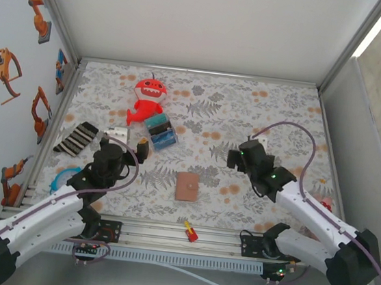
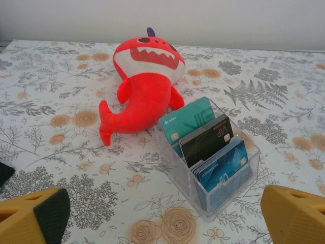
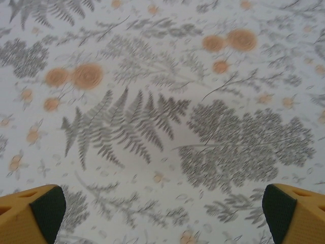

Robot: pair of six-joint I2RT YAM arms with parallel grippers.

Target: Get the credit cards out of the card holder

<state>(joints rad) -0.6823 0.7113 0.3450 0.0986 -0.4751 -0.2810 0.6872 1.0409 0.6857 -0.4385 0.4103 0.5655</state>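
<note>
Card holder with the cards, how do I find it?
Find the red shark plush near the table's far side. Beside it stands the card holder. It's the only clear box, with teal, black and blue cards standing in it.

The top view looks down from above and behind the arms over the whole floral worktop [image 1: 249,108]. The left wrist view looks low past the left gripper [image 2: 165,208] toward the back wall, near the red plush shark [image 2: 144,86], which the top view shares. The right wrist view, past the right gripper [image 3: 163,206], faces steeply down, close over the worktop.
</note>
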